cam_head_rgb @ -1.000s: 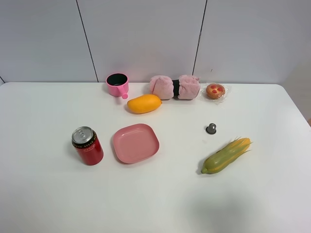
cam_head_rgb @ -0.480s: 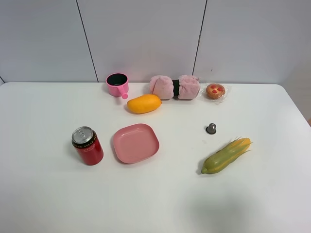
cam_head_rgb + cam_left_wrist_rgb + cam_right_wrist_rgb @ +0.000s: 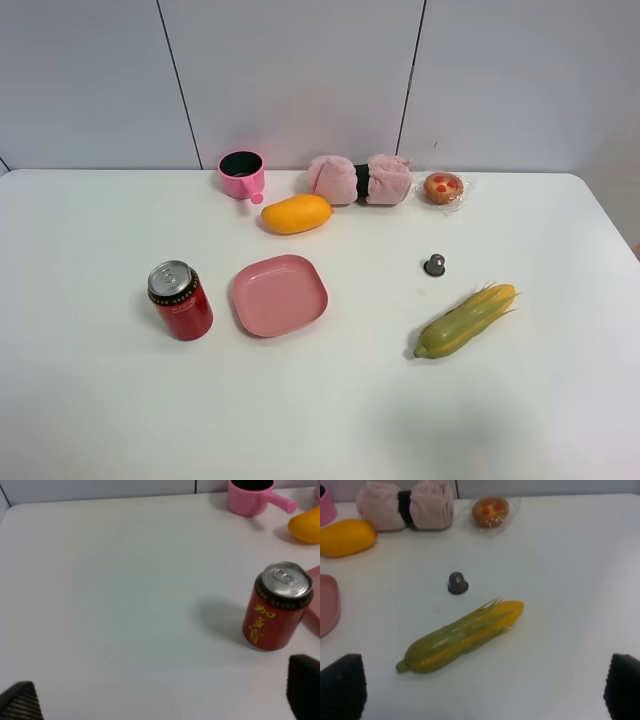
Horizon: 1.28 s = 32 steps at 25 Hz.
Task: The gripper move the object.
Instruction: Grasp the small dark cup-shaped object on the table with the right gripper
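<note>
The object, a tiny dark grey knob [image 3: 435,265], stands on the white table right of centre, just behind the corn cob [image 3: 467,320]. It also shows in the right wrist view [image 3: 457,583], ahead of my right gripper [image 3: 481,687], whose two black fingertips [image 3: 341,684] sit wide apart and empty. My left gripper [image 3: 162,700] is also open and empty, its fingertips [image 3: 304,690] at the frame corners, with the red can [image 3: 278,607] ahead of it. Neither arm shows in the exterior high view.
A pink plate [image 3: 279,294] lies mid-table with the red can [image 3: 180,299] to its left. Along the back stand a pink cup [image 3: 242,174], a mango [image 3: 296,213], a pink towel roll [image 3: 359,180] and a red-dotted muffin [image 3: 443,187].
</note>
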Motion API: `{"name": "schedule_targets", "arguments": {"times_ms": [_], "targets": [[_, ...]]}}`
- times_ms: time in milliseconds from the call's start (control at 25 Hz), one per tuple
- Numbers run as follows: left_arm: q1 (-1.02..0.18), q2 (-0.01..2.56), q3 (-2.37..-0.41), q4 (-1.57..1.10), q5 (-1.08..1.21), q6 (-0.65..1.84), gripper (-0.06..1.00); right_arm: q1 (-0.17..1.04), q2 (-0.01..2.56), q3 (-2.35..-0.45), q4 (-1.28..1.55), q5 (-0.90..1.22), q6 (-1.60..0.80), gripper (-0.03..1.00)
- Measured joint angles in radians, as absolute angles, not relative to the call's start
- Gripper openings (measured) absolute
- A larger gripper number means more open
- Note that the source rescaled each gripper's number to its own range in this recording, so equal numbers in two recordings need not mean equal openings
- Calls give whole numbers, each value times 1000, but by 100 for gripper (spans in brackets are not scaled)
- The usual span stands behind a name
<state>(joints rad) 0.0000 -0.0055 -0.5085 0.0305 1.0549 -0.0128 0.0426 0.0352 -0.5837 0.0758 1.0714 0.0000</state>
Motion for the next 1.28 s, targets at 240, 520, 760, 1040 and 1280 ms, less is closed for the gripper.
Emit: {"name": "schedule_targets", "arguments": {"times_ms": [240,520,760,1040,1280], "targets": [[0,-6,-508,31,1055,-13,100,43,284,-725,74,1084,0,100],[0,-6,-508,31,1055,-13,100,43,632,-922,74,1092,0,100],[0,-6,-508,31,1055,-13,100,43,919,-1087,74,1091,0,100],[0,-6,-508,31,1055,-13,100,43,1195,-1217,74,1094,0,100],[0,-6,-508,31,1055,-13,100,43,1365,-1260,74,1093,-6,100]]}}
